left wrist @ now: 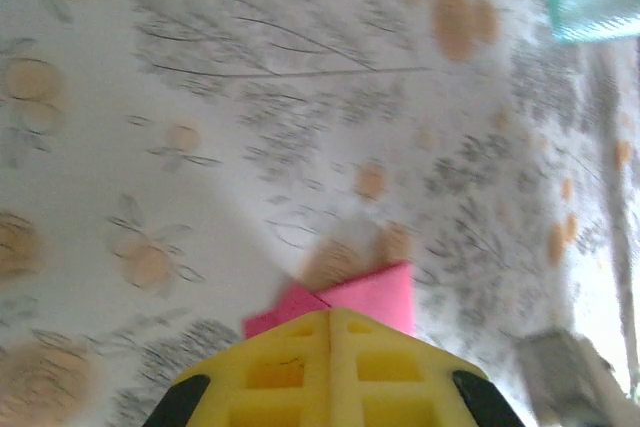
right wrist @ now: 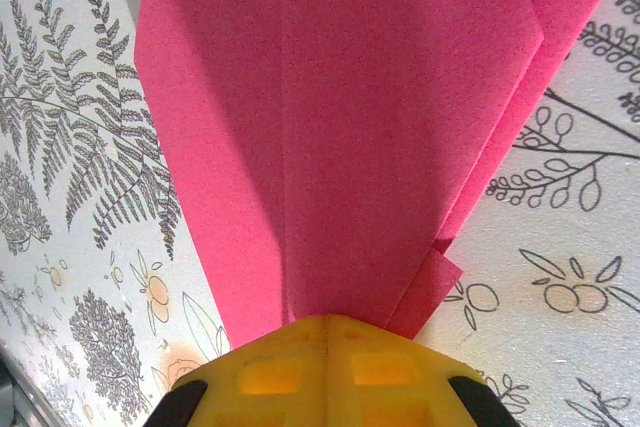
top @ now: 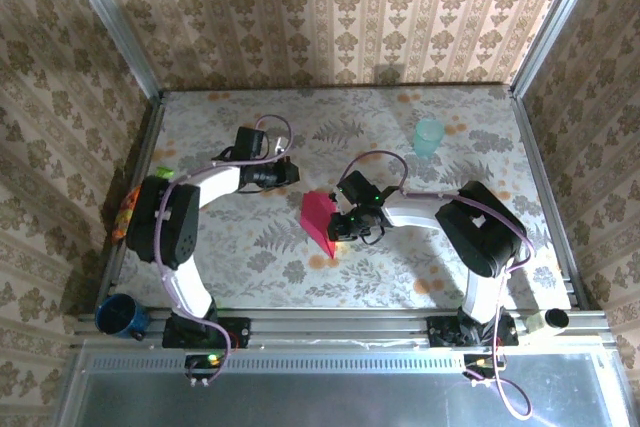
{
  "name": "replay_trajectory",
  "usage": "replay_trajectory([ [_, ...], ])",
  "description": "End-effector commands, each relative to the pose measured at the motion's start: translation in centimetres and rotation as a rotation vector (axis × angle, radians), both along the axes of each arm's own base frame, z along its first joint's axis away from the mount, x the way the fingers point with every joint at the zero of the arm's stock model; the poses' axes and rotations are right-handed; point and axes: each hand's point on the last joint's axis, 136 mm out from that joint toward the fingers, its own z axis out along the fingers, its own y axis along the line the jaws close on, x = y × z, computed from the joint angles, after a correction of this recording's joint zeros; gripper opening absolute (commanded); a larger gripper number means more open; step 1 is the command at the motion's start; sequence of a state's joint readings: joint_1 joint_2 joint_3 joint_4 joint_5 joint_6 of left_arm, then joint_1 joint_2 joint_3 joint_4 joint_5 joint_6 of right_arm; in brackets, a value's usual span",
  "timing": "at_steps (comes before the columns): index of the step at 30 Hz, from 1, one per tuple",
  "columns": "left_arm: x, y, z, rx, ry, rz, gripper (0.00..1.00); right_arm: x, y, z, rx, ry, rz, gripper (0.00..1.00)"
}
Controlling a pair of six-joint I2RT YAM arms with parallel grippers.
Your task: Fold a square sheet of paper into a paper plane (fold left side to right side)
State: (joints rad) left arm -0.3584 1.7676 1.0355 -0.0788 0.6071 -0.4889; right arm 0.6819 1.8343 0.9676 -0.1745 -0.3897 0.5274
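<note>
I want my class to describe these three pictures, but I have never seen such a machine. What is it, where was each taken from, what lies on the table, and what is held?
These are two robot arms bolted at the near edge of a patterned table. The wide picture looks down from above and behind; the other two come from a camera on each wrist, so the yellow shapes are that arm's own fingers. The right gripper is shut on the folded magenta paper. The left gripper is shut, with the paper's edge just past its tips. A teal cup stands far right, a dark blue mug at the near left corner, packets at the left edge.
</note>
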Motion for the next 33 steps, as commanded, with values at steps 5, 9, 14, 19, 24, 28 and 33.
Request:
replay_trajectory([
  [5, -5.4, -4.5, -1.0, -0.043, 0.057, -0.169, 0.00, -3.3, -6.6, -5.5, -0.270, 0.153, -0.070, 0.00],
  [9, -5.9, -5.3, -2.7, -0.026, 0.093, -0.191, 0.00, -3.0, -6.3, -5.3, -0.240, 0.154, -0.076, 0.00],
  [14, -6.2, -6.0, -4.8, -0.006, 0.134, -0.210, 0.00, -2.5, -5.3, -4.5, -0.188, 0.142, -0.076, 0.00],
  [19, -6.7, -5.5, -6.8, 0.048, 0.183, -0.198, 0.00, -1.3, -3.6, -2.5, -0.087, 0.121, -0.084, 0.00],
  [24, -7.5, -4.2, -8.6, 0.111, 0.215, -0.164, 0.00, 0.5, -2.0, 2.1, 0.077, 0.068, -0.117, 0.08],
  [28, -8.0, -3.9, -9.0, 0.118, 0.224, -0.156, 0.00, 1.2, -2.4, 4.5, 0.183, 0.051, -0.154, 0.20],
  [33, -8.0, -3.9, -8.9, 0.114, 0.218, -0.152, 0.00, 0.7, -2.5, 4.1, 0.246, 0.080, -0.153, 0.29],
])
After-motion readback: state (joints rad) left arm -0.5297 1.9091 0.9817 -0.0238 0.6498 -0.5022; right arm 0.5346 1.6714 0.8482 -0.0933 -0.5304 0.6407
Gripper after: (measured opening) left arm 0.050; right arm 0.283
